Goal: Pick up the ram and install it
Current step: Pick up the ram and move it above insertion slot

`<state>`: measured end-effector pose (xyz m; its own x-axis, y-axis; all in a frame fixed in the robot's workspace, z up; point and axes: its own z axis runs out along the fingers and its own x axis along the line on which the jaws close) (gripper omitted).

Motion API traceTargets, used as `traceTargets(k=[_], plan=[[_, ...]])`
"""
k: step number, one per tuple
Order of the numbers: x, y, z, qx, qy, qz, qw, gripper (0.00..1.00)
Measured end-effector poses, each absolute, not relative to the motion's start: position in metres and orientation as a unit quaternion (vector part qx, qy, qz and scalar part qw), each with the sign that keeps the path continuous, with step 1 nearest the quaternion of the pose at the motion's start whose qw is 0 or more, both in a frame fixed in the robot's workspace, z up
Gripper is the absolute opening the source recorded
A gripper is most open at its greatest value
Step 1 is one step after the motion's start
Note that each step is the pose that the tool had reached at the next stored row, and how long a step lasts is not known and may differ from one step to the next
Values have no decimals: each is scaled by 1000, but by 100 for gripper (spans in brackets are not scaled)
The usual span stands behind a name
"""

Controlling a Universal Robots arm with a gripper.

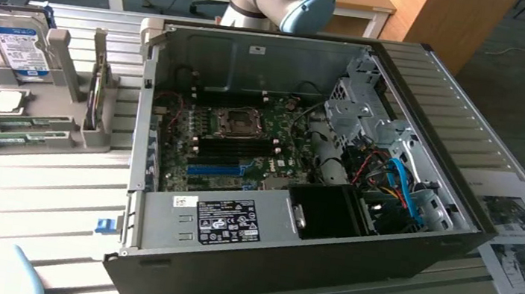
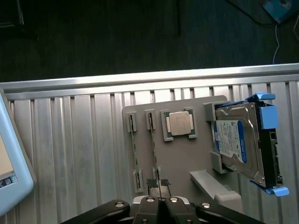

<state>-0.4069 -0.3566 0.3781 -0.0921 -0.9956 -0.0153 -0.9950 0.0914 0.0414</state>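
Grey holder (image 1: 93, 140), at exterior view's left on slatted table (image 1: 36, 194), is seen w/ ram (image 2: 153, 144) stood on edge in its slots, a 2nd stick (image 2: 134, 149) just beside, then CPU (image 2: 180, 123) and drive (image 2: 243, 144); open case (image 1: 276, 276) is sat to its right, ram not yet fitted there. Pick-up is judged the step in hand: ram should be straddled across its thin edge near mid-length, jaws squared to the board, and drawn straight up so nothing binds in the slots. Gripper (image 2: 159, 183) is hung over one end of ram, fingers pressed together, nothing held; contact can't be told.
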Motion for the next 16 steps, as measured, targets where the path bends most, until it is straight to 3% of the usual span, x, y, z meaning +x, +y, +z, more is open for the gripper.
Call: traceTargets(k=[16], plan=[[-407, -357, 378, 715, -699, -18, 8, 9]])
